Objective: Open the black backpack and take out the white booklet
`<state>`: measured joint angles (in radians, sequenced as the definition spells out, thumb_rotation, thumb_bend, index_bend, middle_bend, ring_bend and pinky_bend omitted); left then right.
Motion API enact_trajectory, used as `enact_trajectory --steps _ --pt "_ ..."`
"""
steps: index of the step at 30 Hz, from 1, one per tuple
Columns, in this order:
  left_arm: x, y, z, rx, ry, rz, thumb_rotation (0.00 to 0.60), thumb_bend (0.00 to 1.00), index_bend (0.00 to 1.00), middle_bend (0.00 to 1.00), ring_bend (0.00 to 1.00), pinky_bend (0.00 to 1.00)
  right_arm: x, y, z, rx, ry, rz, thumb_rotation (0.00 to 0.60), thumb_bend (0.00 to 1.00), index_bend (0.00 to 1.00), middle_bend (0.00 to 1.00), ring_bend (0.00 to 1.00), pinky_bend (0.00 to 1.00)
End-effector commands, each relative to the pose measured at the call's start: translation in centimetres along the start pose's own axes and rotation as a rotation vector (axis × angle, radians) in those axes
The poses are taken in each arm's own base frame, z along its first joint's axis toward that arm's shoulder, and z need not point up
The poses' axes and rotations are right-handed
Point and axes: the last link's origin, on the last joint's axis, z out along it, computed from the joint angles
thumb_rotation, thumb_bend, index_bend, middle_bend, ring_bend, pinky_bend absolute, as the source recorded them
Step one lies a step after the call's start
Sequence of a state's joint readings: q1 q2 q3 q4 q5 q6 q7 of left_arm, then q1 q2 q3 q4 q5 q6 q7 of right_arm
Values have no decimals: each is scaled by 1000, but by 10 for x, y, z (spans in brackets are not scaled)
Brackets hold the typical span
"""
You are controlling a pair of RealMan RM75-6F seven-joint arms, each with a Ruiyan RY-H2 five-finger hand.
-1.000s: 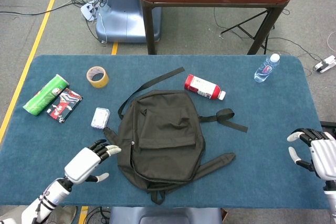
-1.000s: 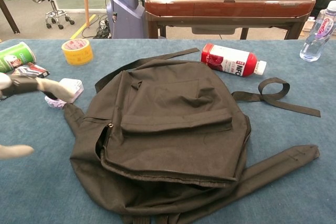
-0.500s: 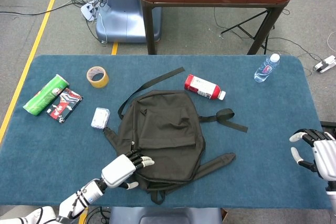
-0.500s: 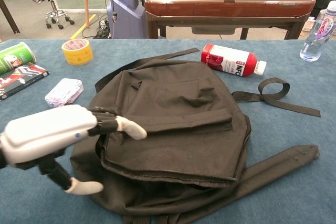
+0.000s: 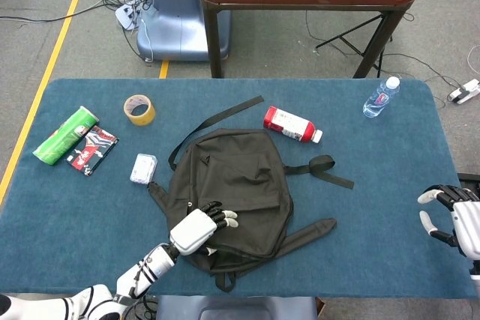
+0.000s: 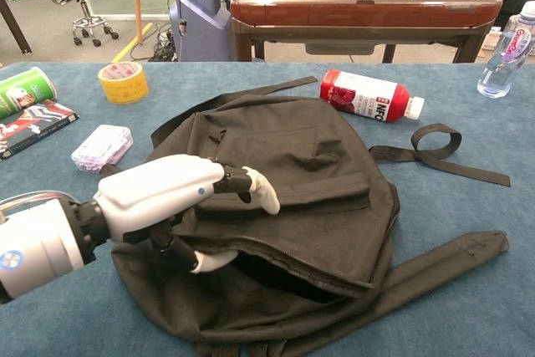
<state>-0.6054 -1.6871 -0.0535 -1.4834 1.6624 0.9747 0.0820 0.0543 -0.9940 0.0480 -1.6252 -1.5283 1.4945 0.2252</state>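
The black backpack [image 5: 240, 177] lies flat in the middle of the blue table [image 5: 375, 185], its zipped mouth facing the near edge. My left hand [image 5: 199, 228] is at that mouth. In the chest view the left hand [image 6: 167, 198] has its fingers [image 6: 255, 188] over the backpack [image 6: 284, 156] flap and its thumb under the edge, holding it up so a dark gap shows. No white booklet is visible. My right hand [image 5: 454, 215] hovers at the table's right edge, fingers apart and holding nothing.
A red bottle [image 5: 291, 124] and a loose strap loop [image 5: 322, 164] lie right of the backpack. A water bottle [image 5: 381, 97] stands far right. On the left are a tape roll [image 5: 139, 109], a green can [image 5: 66, 135], a packet [image 5: 94, 148] and a small white pack [image 5: 142, 168].
My left hand moved right from the bare table onto the backpack's near edge and took hold of the flap. The mouth now gapes. The right hand barely shifted.
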Motion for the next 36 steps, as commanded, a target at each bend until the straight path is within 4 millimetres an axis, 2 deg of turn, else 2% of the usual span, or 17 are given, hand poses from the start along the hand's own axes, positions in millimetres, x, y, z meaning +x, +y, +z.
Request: enact_trajectory --steps 1,3,6,9,11,14,18,21,27,32,36 --pt "1 2 3 0 -11 -6 600 603 473 267 314 120 0 1 0 -1 1 1 600 347 458 371 287 309" --pt "1 1 3 6 -12 5 600 679 553 301 340 122 0 2 0 -1 -1 2 600 347 458 371 287 310" --pt "5 2 5 25 19 -17 600 742 645 357 378 144 0 2 1 3 -4 2 600 346 458 371 287 310" --pt "12 4 8 54 67 -101 600 801 737 443 441 202 0 1 2 14 -8 0 600 347 458 371 287 309" --pt "19 4 12 79 90 -169 600 819 763 481 469 236 -1 -1 3 30 -16 0 600 347 458 371 287 310" --pt "33 5 17 107 117 -262 600 833 773 508 490 298 -3 -8 5 75 -45 12 600 347 458 371 288 311" --pt "53 13 18 122 131 -396 600 834 766 548 542 535 -11 -25 6 174 -122 31 600 349 458 379 288 314" --pt "63 23 16 118 122 -456 600 834 761 557 549 617 -17 -40 7 259 -185 34 600 354 458 382 288 314" --pt "77 36 28 102 133 -424 600 834 750 557 549 625 -29 -73 8 434 -325 73 600 358 458 387 289 314" --pt "86 31 55 155 183 -377 600 834 726 557 545 625 -43 -106 12 589 -422 90 600 358 458 387 289 314" --pt "93 19 72 231 195 -346 600 834 717 557 542 625 -57 -138 16 707 -478 98 600 358 458 387 289 314"
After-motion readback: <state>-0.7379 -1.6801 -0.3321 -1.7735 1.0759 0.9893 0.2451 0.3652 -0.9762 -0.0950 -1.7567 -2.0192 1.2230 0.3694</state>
